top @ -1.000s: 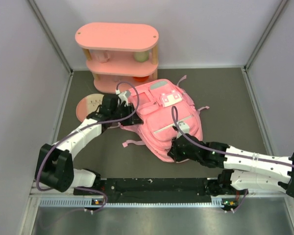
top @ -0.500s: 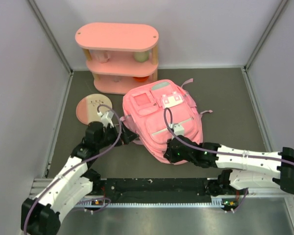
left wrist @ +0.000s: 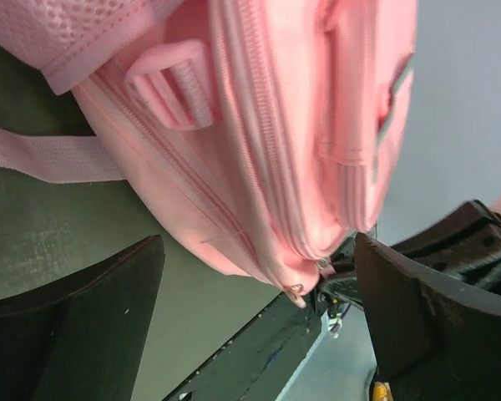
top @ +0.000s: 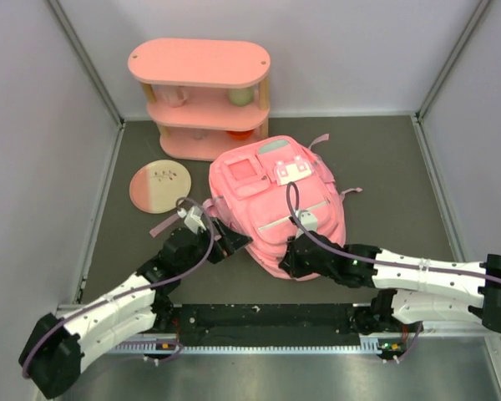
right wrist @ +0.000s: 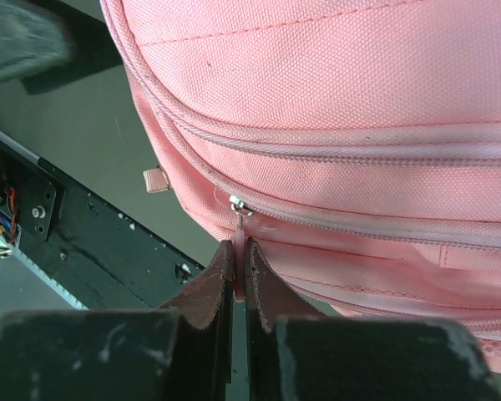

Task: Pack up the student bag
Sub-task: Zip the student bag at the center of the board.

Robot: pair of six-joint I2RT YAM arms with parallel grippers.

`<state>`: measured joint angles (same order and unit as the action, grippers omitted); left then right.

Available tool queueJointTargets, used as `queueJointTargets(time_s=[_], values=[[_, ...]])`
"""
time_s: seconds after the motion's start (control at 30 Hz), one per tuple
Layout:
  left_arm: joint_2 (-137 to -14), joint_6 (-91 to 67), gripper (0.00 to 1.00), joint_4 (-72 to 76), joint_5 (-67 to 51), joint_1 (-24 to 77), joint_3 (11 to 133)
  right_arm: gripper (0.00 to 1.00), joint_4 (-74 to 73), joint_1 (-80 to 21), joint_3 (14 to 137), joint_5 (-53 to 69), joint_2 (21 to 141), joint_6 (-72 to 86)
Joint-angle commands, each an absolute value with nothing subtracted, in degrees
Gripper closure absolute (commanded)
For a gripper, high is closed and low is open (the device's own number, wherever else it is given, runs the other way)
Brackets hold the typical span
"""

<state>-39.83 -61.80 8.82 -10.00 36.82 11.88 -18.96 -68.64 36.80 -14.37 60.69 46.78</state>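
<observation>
R gripper (right wrist: 239, 251) clamps zip pull (right wrist: 243, 219) on student bag (right wrist: 359, 83).

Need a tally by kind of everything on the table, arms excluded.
Soft pink fabric backpack: 1
Pink three-tier shelf: 1
Round flat pink-and-beige plate: 1
Small items clearly seen on the shelf tiers: 3 (pink cup, pale green round item, orange item)
Total: 6

Bright, even light, faint shadows; student bag (right wrist: 342, 75) sharp, wrist-view foregrounds blurred.
</observation>
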Motion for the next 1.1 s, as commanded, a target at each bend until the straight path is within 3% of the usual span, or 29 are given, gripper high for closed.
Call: queueJointTargets(time_s=[0.0, 0.03, 0.17, 0.4, 0.47, 0.6, 0.63, 0.7, 0.9, 1.07], values=[[-48.0, -68.0, 0.03, 20.0, -3.4, 40.8, 13.4, 1.0, -16.6, -69.8, 36.0, -15.2, 57.2, 48.3], [-49.3, -68.6, 0.04, 22.6, -3.3, 41.8, 13.4, 1.0, -16.6, -69.8, 35.6, -15.4, 56.8, 48.5], [-54.8, -70.7, 0.26, 27.9, -1.5, 43.9, 13.5, 1.0, -16.8, -69.8, 34.7, -15.5, 55.1, 49.0], [-60.4, -71.2, 0.28, 35.7, -0.9, 44.2, 14.9, 1.0, -16.9, -69.8, 33.6, -15.0, 54.2, 49.7], [-61.3, -70.9, 0.33, 35.4, -1.0, 44.3, 16.2, 1.0, -16.8, -69.8, 33.3, -15.0, 54.3, 49.9], [-64.0, -70.7, 0.64, 34.6, -1.6, 44.3, 17.5, 1.0, -16.9, -69.8, 33.4, -14.9, 54.7, 49.4], [-64.2, -70.3, 0.78, 33.6, -1.7, 44.2, 18.1, 1.0, -17.1, -69.8, 33.5, -14.8, 54.8, 49.2], [-64.3, -69.1, 0.97, 27.3, -0.7, 44.1, 19.2, 1.0, -18.1, -69.8, 33.6, -14.9, 55.2, 48.8], [-59.1, -59.8, 1.0, 15.6, -1.0, 41.4, 22.1, 1.0, -21.4, -69.8, 33.8, -15.4, 55.7, 47.5], [-55.2, -49.0, 1.0, 7.1, -9.7, 32.8, 23.6, 1.0, -23.6, -69.7, 33.7, -16.2, 55.6, 46.7]])
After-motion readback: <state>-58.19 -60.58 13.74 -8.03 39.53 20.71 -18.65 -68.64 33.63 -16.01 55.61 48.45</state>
